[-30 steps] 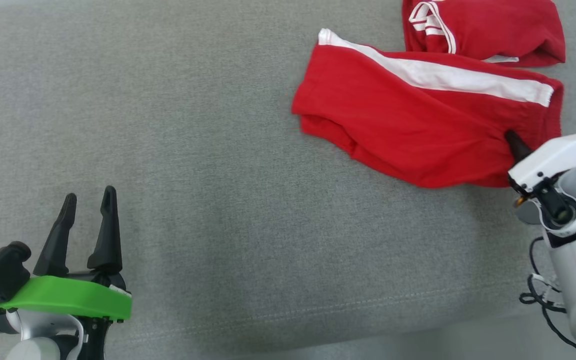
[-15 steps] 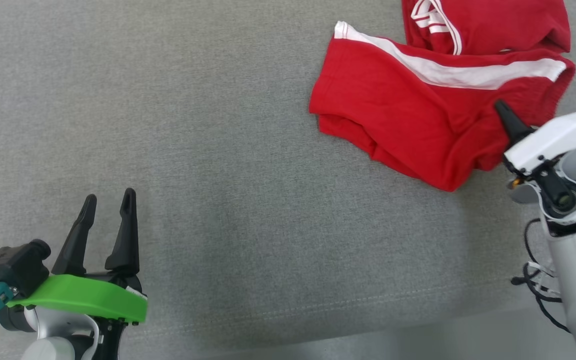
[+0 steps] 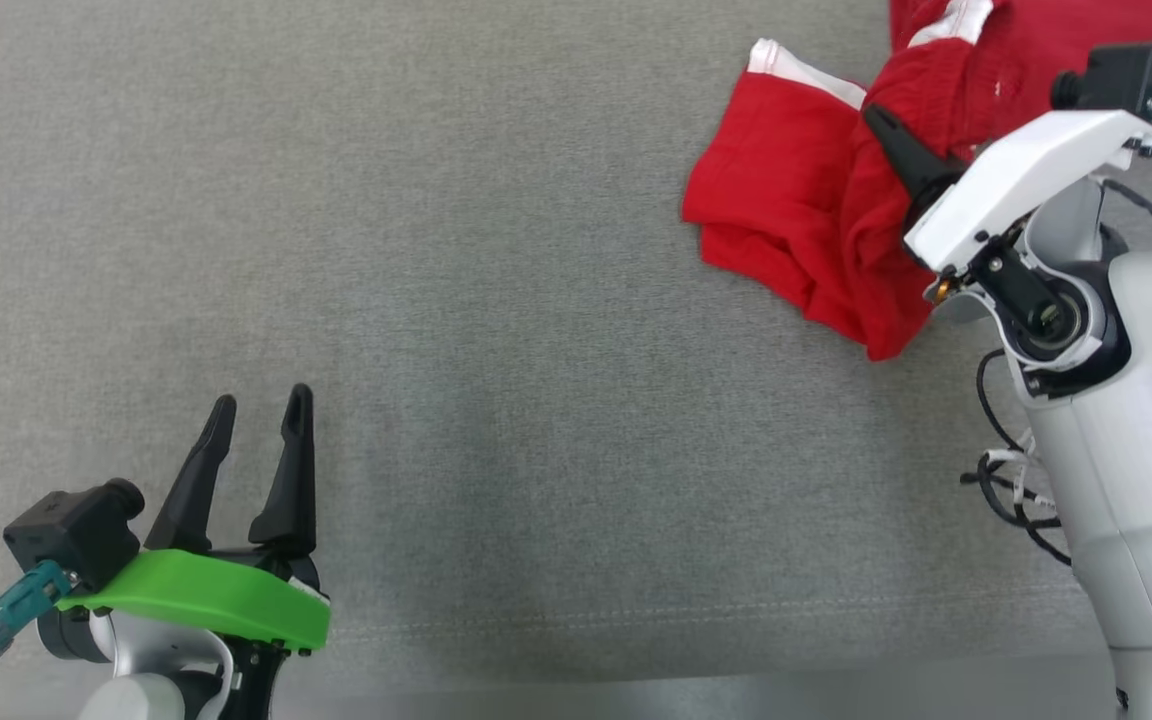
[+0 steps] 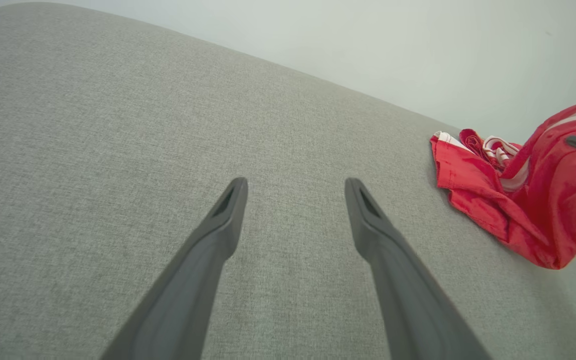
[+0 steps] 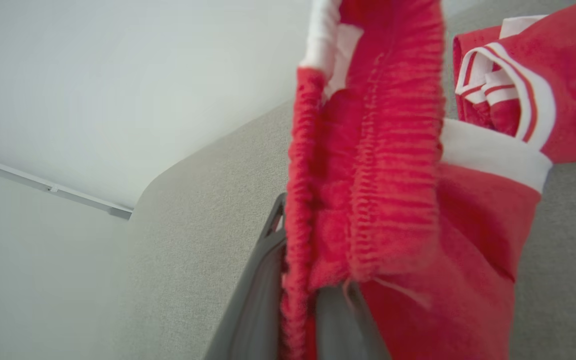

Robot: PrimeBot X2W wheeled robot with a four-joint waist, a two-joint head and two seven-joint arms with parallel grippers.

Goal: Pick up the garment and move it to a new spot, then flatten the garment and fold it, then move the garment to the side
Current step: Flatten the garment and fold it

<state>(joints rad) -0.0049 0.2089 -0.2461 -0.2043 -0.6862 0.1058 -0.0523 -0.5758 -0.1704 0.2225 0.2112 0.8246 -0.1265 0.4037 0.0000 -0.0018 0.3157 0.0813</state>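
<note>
Head cam: my right jaws are clamped on the red garment (image 3: 796, 220) at the tabletop's (image 3: 536, 300) far right, left jaws wide open w/ nothing in them; L wrist cam: garment bunched, part-raised; R wrist cam: waistband pinched, so I judge folding underway, w/ finishing the fold & side move left to do.

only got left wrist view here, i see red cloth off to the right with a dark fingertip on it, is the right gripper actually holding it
observer: Yes. The right wrist view shows the right gripper shut on the red garment, pinching its ribbed waistband.
operator: where's my left gripper relative to all that
observer: The head view puts the left gripper open at the near left, by the near edge of the grey surface, with the garment at the far right.
</note>
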